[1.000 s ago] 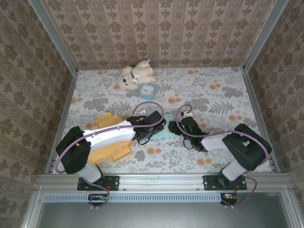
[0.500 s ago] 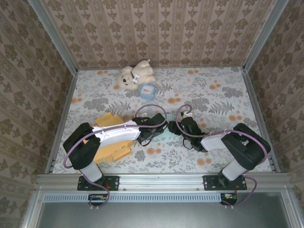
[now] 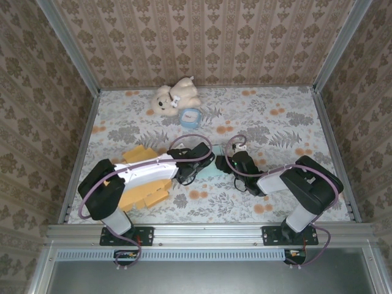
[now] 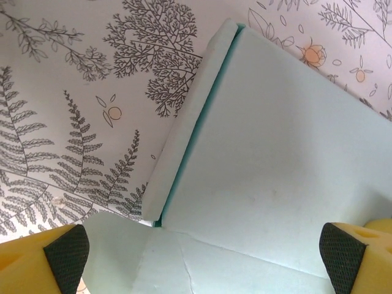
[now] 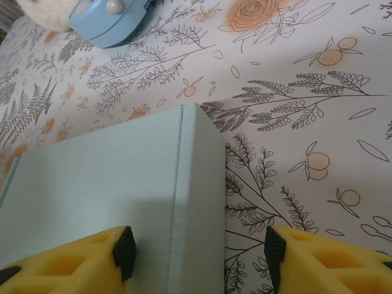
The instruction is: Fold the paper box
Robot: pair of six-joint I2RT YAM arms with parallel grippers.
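Note:
The pale mint paper box lies flat at the table's middle, between my two grippers. In the left wrist view its floor panel spreads out, with one side wall folded up along its left edge and a crease near the bottom. My left gripper hangs over this panel, jaws wide open, its pads clear of the paper. My right gripper is open and straddles the box's right wall, one pad over the floor panel and the other over the tablecloth.
A plush bear and a small blue clock sit at the back of the table; the blue clock is just beyond the box. Orange-yellow cardboard pieces lie under my left arm. Patterned walls close in three sides.
My left gripper's jaws have spread wider, and the left arm's elbow has shifted slightly. The right arm has barely moved.

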